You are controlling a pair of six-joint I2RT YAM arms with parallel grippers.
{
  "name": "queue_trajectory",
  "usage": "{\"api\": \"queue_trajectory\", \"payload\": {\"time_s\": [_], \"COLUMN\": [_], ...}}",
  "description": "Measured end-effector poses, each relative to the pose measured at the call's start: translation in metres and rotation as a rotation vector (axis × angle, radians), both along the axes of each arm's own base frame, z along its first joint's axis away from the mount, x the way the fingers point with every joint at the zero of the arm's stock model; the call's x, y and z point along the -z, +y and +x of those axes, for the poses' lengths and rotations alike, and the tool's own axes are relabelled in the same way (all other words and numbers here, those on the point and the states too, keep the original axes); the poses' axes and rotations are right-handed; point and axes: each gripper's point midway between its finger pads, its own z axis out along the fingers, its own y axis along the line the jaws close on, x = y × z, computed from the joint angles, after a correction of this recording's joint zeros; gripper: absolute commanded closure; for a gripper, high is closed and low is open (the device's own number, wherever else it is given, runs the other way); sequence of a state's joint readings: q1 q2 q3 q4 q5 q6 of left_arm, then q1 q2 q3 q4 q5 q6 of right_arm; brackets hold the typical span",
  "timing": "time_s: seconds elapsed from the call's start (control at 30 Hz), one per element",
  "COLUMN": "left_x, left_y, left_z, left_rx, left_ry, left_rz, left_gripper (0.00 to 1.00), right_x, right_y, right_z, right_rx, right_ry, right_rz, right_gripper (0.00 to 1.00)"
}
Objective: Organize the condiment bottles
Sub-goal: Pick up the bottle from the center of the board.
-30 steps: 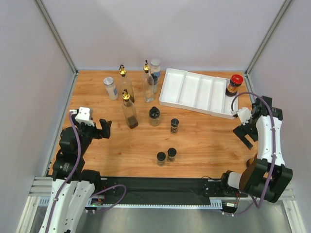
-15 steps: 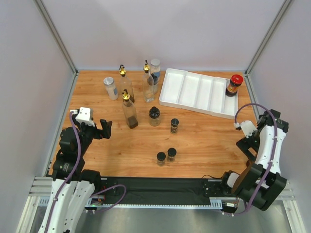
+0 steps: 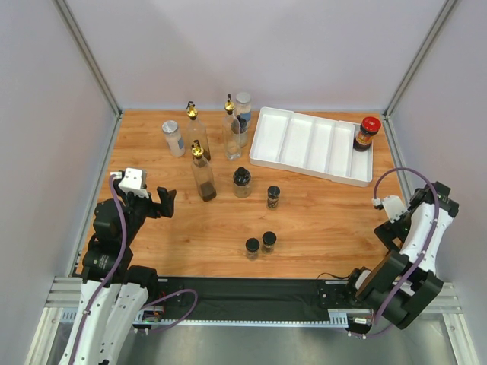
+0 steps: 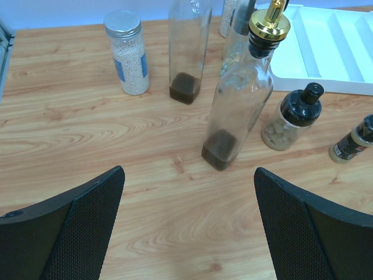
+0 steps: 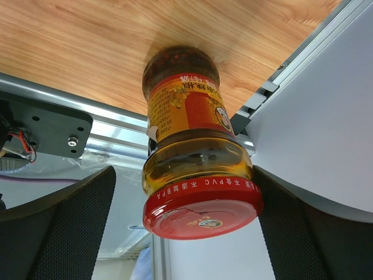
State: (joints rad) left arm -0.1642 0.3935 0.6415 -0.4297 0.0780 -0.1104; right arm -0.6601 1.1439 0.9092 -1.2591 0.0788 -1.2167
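In the right wrist view a red-lidded dark jar stands on the table's near right corner, between my right gripper's open fingers; the left finger stands clear of it. From above, my right gripper hides this jar. A second red-lidded jar stands at the white tray's far right end. Three tall gold-spouted bottles, two silver-lidded jars and several black-capped jars stand mid-table. My left gripper is open and empty, short of the nearest bottle.
The white divided tray lies at the back right with bare compartments. Metal rails and a black strip run along the near edge. Grey walls close the table on three sides; the right wall is close beside the right arm.
My right arm has drawn back toward the near right corner and its gripper has come down around the red-lidded jar there. The left arm and the bottles have not moved.
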Motion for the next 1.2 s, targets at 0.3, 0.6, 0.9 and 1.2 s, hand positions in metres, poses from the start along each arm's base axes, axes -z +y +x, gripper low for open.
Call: {"api": "queue_trajectory", "payload": {"time_s": [0.3,0.6,0.9,1.2], "left_x": [0.0,0.0,0.001,0.001], "left_y": [-0.001,-0.001,-0.001,-0.001], "left_z": [0.0,0.0,0.0,0.0], "left_rx": [0.003,0.005,0.004,0.005], "left_ry": [0.0,0.0,0.003,0.003], "left_rz": [0.0,0.0,0.001,0.001], "left_gripper": [0.0,0.0,0.0,0.0], "right_x": [0.003,0.002,-0.04,-0.082], "right_y": [-0.004,0.0,0.001,-0.007], "right_z": [0.0,0.01,0.062,0.132], "right_rx": [0.023,0.013,0.062,0.151], "right_ry": [-0.067,-0.115,-0.308,-0.49], "right_rz": [0.051,0.093,0.205,0.321], "right_gripper": [0.21,0.81,0.92,0.94]}}
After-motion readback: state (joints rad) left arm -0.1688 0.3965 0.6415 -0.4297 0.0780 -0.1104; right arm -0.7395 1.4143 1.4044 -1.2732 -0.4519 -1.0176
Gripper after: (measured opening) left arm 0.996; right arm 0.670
